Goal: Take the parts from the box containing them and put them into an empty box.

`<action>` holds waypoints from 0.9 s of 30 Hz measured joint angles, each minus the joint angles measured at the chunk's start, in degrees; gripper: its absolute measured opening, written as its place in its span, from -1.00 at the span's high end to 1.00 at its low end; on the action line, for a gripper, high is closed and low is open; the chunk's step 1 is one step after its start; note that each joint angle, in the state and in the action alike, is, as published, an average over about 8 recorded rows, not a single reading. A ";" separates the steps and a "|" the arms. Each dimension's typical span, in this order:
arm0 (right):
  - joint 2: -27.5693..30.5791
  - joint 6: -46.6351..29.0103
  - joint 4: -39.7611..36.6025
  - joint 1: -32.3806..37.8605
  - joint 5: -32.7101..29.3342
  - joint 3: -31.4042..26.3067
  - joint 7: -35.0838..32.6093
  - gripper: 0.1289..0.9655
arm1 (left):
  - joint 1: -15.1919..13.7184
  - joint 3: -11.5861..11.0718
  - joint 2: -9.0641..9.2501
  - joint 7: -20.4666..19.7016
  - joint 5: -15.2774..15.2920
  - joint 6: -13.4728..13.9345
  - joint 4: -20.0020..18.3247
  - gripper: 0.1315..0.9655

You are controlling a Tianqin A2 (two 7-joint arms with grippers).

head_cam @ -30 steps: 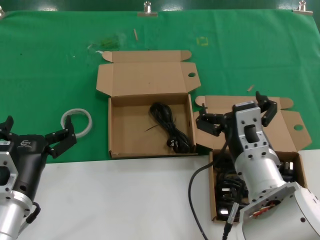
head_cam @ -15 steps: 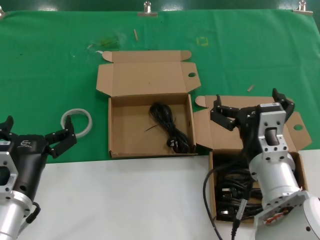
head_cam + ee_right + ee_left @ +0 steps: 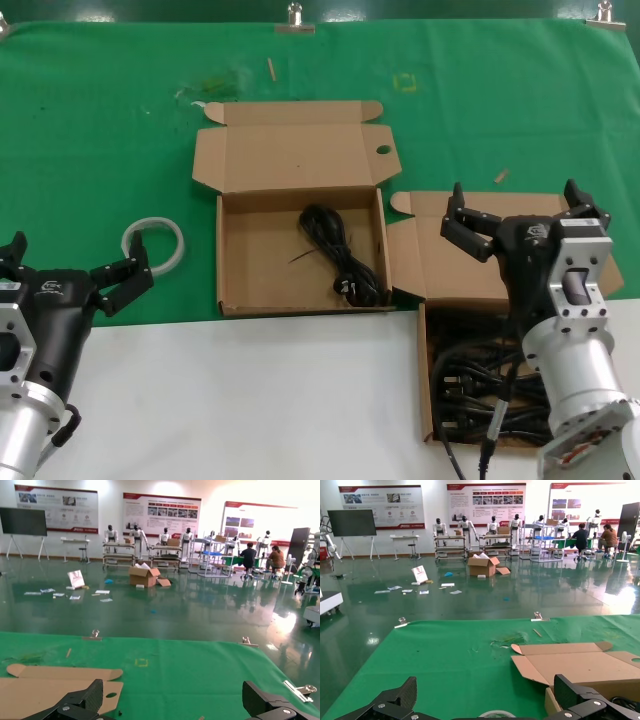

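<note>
Two brown cardboard boxes lie open in the head view. The centre box (image 3: 258,268) holds one black coiled cable bundle (image 3: 338,256). The right box (image 3: 427,392) near the table's front holds several black cable bundles (image 3: 470,378), partly hidden by my right arm. My right gripper (image 3: 523,210) hovers open over that box's raised lid (image 3: 432,262) with nothing between its fingers. In the right wrist view the right gripper (image 3: 175,702) faces green cloth, and a cardboard lid (image 3: 50,690) shows beside one finger. My left gripper (image 3: 75,258) waits open at the lower left.
A white tape ring (image 3: 154,243) lies on the green cloth (image 3: 100,120) between my left gripper and the centre box; the tape ring (image 3: 496,713) also shows in the left wrist view. The white table front (image 3: 250,400) runs under both arms. Metal clips (image 3: 294,18) mark the far edge.
My right gripper has swung to the right, from beside the centre box to above the right box's lid, uncovering more of the cables there. The left arm has not moved.
</note>
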 joint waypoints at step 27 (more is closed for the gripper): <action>0.00 -13.58 -1.82 -4.86 -17.95 8.28 25.44 -1.00 | 0.00 0.00 0.00 0.03 -0.01 0.00 0.00 -1.00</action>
